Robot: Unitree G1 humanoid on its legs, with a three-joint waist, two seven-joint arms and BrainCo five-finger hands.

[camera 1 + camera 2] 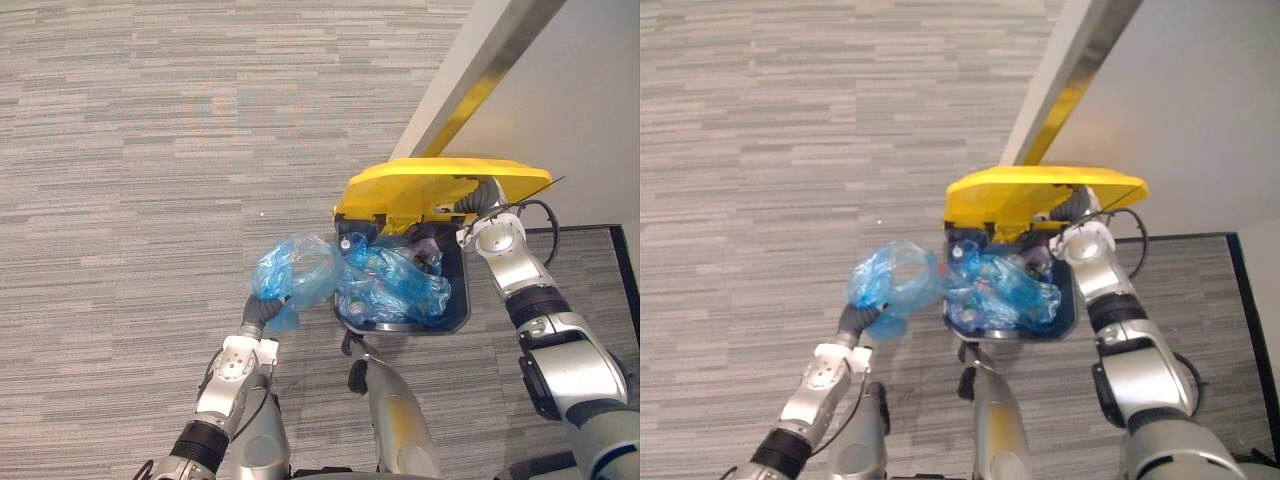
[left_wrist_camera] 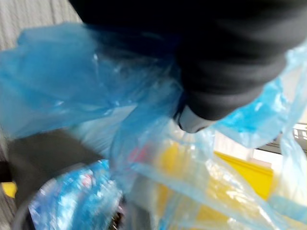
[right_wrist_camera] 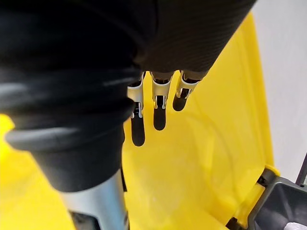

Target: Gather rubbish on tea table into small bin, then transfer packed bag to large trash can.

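Note:
A dark grey large trash can stands on the carpet with its yellow lid raised. My right hand is under the lid, its straight fingers pressed against the yellow underside. Crumpled blue plastic and bottles fill the can. A packed blue bag hangs at the can's left rim, partly over the opening. My left hand grips the bag's gathered plastic from below and to the left; the blue film bunches around the hand.
A white wall with a slanted metal edge strip rises right behind the can. A black floor border runs along the right side. Striped grey carpet stretches open to the left and front.

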